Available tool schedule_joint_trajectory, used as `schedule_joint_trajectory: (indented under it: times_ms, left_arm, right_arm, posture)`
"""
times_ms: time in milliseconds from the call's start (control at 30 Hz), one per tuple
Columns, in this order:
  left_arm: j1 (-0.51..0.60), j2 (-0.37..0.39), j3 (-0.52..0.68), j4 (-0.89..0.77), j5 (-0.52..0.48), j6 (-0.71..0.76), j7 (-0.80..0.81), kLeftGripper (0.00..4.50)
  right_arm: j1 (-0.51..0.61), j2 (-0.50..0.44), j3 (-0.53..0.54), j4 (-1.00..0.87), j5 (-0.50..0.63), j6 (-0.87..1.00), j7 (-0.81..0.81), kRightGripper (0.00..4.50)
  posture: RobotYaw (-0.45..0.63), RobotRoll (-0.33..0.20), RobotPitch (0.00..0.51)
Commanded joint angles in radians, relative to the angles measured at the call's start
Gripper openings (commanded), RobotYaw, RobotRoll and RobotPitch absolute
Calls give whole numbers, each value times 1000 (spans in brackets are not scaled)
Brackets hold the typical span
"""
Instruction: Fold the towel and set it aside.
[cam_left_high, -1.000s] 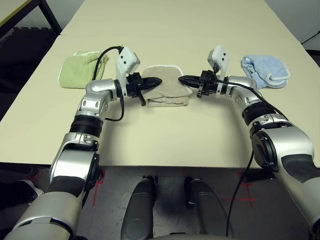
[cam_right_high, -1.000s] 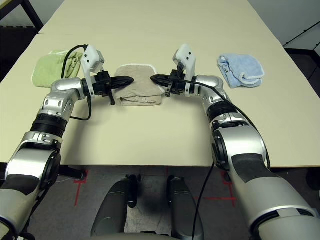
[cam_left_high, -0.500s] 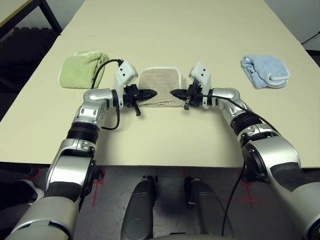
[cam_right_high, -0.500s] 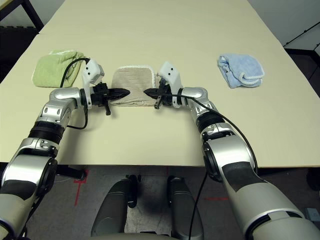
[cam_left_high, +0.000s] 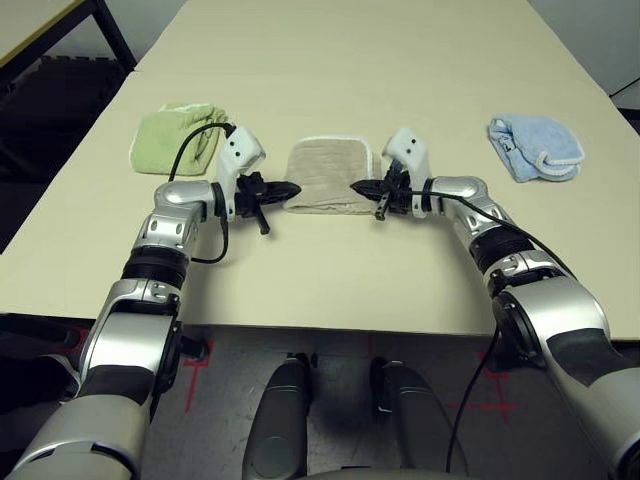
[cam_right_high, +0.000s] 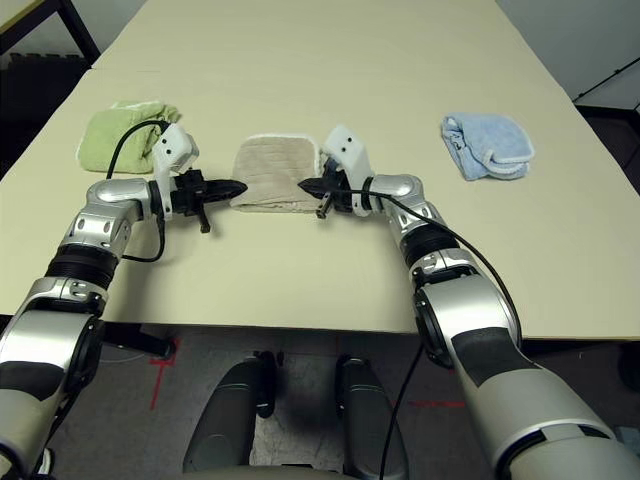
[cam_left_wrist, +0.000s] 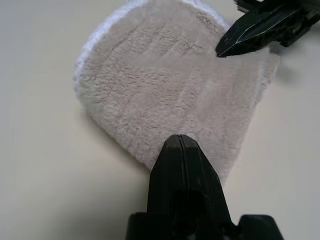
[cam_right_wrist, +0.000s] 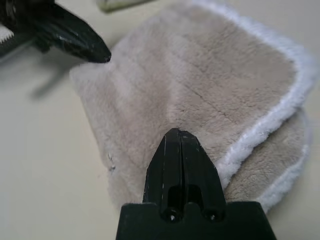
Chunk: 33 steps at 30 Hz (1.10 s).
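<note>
- Table (cam_left_high: 330, 270) — one pale cream surface carrying three cloths in a row.
- Left arm (cam_left_high: 160, 250) — silver forearm angled inward across the table's near half; the left gripper (cam_left_high: 291, 188) points level at the towel's left edge, its fingers pressed together with nothing between them, tip just beside the cloth.
- Right arm (cam_left_high: 490, 225) — mirrors it; the right gripper (cam_left_high: 357, 187) has its fingers likewise together and empty, tip over the towel's right part.
- Towel (cam_left_high: 330, 176) — one, beige, folded flat between the two grippers, its white stitched edging toward the far side.
- Green towel (cam_left_high: 175, 136) — one, bunched, far left.
- Blue towel (cam_left_high: 535, 147) — one, crumpled, far right, well apart.
- No legible label or writing.
</note>
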Motion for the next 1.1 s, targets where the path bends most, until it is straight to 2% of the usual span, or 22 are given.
schedule_joint_trajectory:
  times_ms: [33, 200, 500, 800, 1100]
  left_arm:
    - [-71, -7, 51, 7, -43, 27, 27, 39]
    - [-135, -73, 101, -3, -85, 98, 106, 39]
    - [-173, -201, 63, 141, -17, 73, 251, 39]
    - [-154, -185, 44, 279, 67, 53, 385, 39]
    - [-103, -183, 40, 304, 94, 37, 402, 39]
  right_arm:
    - [-61, 6, -61, -19, 66, 50, -41, 0]
    - [-122, 42, -63, 25, 33, 60, -239, 0]
    - [-191, 134, -32, 127, -31, 82, -453, 0]
    - [-157, 137, -7, 160, -99, 89, -547, 0]
    - [-55, 163, 39, 181, -158, 87, -581, 0]
  posture:
    - [56, 0, 177]
    - [65, 0, 179]
    - [58, 0, 182]
    - [41, 0, 179]
    - [28, 0, 184]
